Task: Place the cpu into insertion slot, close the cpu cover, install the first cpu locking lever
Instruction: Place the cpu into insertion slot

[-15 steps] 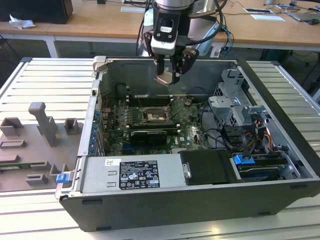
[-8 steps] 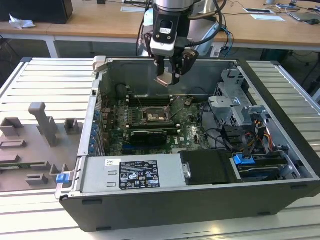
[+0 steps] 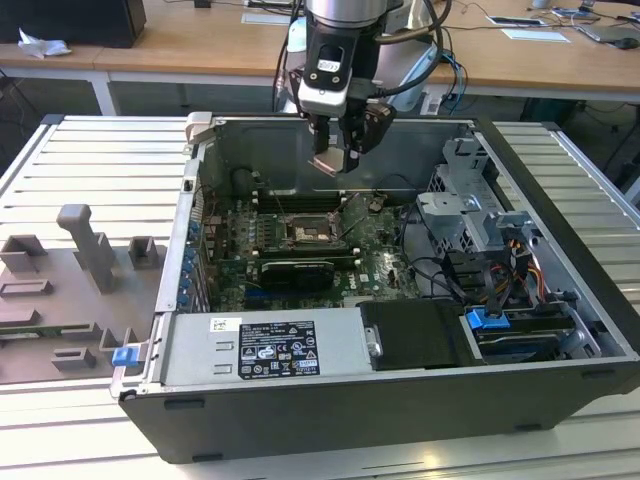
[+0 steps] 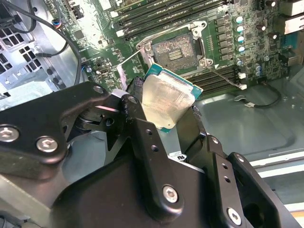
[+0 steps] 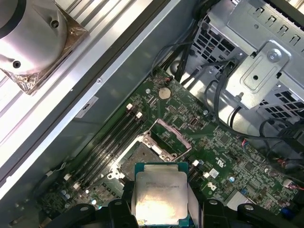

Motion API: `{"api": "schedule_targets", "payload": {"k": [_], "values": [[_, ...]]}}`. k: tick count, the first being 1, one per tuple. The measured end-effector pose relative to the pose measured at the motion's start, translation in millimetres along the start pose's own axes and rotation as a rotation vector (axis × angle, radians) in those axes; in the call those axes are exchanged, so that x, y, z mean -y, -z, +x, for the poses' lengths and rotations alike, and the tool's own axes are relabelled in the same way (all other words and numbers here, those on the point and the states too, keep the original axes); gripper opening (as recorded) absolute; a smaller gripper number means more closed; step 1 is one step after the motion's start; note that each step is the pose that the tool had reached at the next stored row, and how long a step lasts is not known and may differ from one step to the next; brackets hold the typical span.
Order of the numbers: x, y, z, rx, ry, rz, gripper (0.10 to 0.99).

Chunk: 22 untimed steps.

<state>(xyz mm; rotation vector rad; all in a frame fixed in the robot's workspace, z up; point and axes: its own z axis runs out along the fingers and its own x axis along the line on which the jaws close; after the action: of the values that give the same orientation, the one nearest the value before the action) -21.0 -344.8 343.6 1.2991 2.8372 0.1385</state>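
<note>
The black pincer [image 3: 337, 160] is clamping the flat square silver-topped cpu [image 4: 168, 100] by its edges, hanging above the square black insertion slot [image 5: 138, 156] in the green circuit board [image 5: 213, 156]. The chip's faint print is showing too small to read. The thin silvery cpu cover [image 5: 172, 136] is standing raised beside the slot, and long black memory slots [image 5: 113, 137] are flanking it.
</note>
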Motion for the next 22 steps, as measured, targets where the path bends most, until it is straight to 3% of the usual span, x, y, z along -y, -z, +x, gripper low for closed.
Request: {"api": "schedule_targets", "payload": {"k": [22], "values": [[0.5,-6.2,-0.1,0.0029,-0.033,-0.001,0.525]]}}
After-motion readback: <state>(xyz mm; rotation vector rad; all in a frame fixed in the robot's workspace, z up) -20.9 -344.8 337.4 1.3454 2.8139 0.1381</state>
